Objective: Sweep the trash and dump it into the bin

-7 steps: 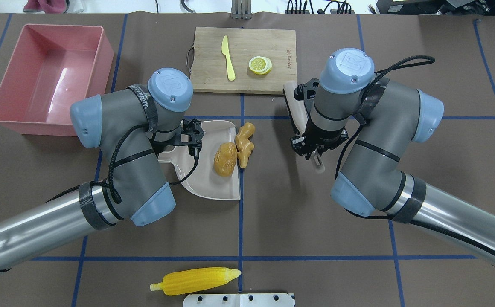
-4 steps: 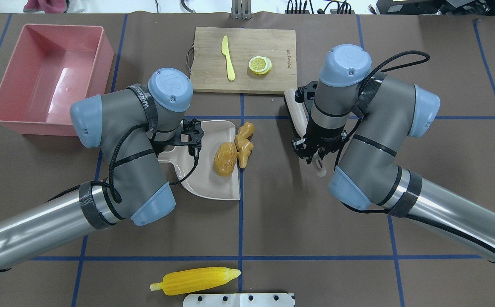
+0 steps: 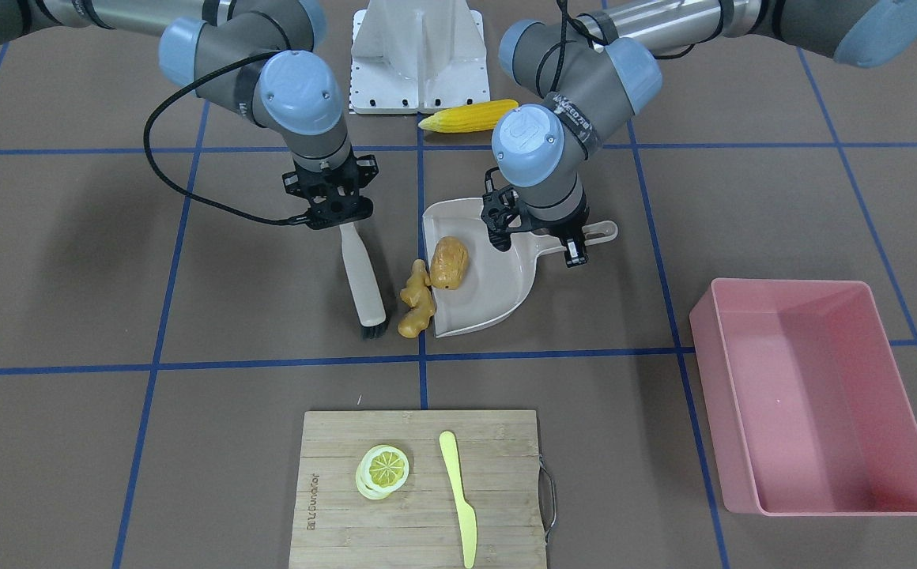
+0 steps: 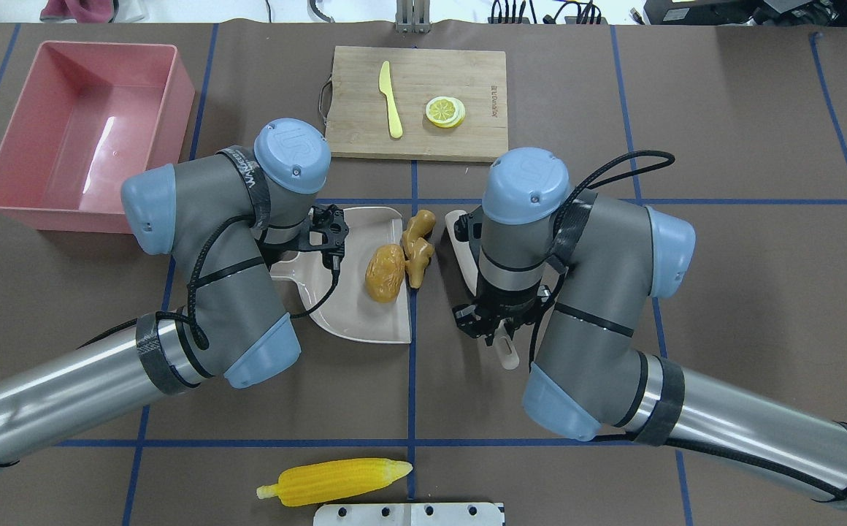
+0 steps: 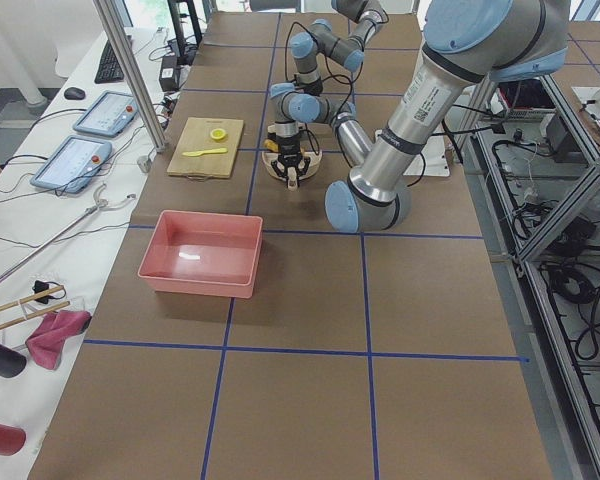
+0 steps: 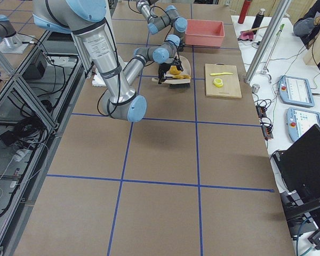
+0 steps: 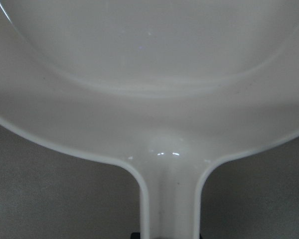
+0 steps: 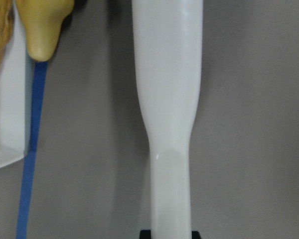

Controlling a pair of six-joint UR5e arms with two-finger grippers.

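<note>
From where I stand, the left hand (image 3: 541,241) is clamped on the handle of the beige dustpan (image 3: 498,296), and the right hand (image 3: 336,217) is closed on the white brush (image 3: 364,276), whose bristles sit on the bench just beside the pan's open lip.

The potato (image 3: 449,262) lies inside the pan near that lip. The ginger root (image 3: 417,304) lies just outside the lip, seemingly touching the potato. The corn cob (image 3: 468,117) is well apart from the pan, by the robot's base. The pink bin (image 3: 822,411) stands well off on the pan's handle side.

These look like light, hard plastic toys. The potato and corn would likely roll, and the knobbly ginger may pivot, so I'd push it broadside at its middle.

There is open bench between pan and bin, but the bin's wall looks tall enough to need a lift.
</note>
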